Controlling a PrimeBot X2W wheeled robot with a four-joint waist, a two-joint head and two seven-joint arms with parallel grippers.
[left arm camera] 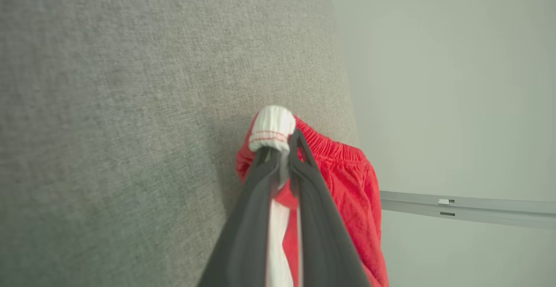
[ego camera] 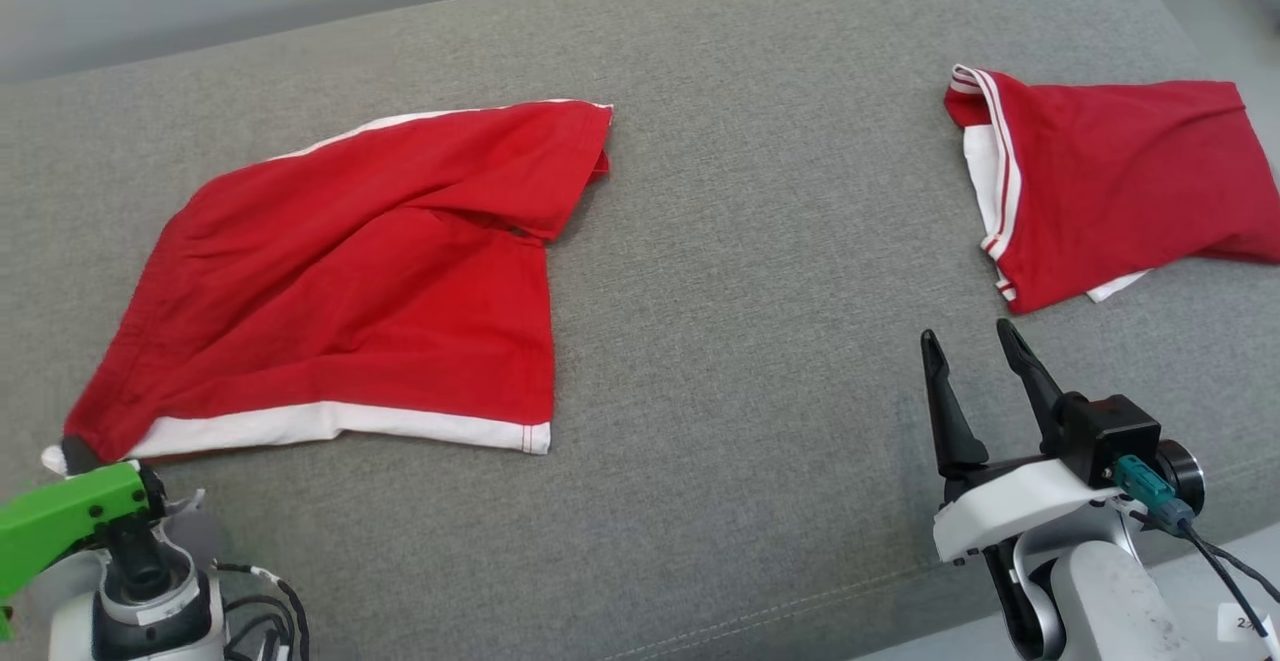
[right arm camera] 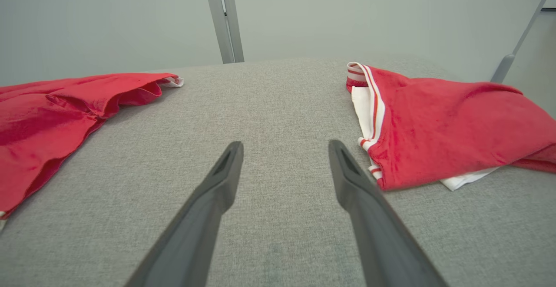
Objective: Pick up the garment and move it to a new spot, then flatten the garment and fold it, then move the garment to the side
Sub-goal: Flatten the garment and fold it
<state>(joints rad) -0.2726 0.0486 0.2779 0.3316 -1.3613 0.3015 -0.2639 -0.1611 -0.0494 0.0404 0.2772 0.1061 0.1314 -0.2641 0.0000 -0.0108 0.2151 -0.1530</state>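
Observation:
The garment (ego camera: 350, 281), red shorts with white side stripes, lies spread and creased on the left half of the grey cushion (ego camera: 740, 291). My left gripper (ego camera: 70, 456) at the lower left is shut on the garment's near-left corner. The left wrist view shows the white waistband end (left arm camera: 271, 128) pinched between the dark fingers (left arm camera: 304, 178), with red cloth (left arm camera: 356, 191) hanging beside them. At the lower right my right gripper (ego camera: 975, 341) stands open over bare cushion. Its spread fingers (right arm camera: 226, 174) hold nothing, and the garment (right arm camera: 47, 117) lies to their left.
A second red garment with white trim (ego camera: 1110, 186) lies folded at the right back of the cushion, close beyond my right gripper; it is the red cloth (right arm camera: 438, 126) right of that gripper's fingers. The cushion's front edge (ego camera: 800, 611) runs beneath my right arm.

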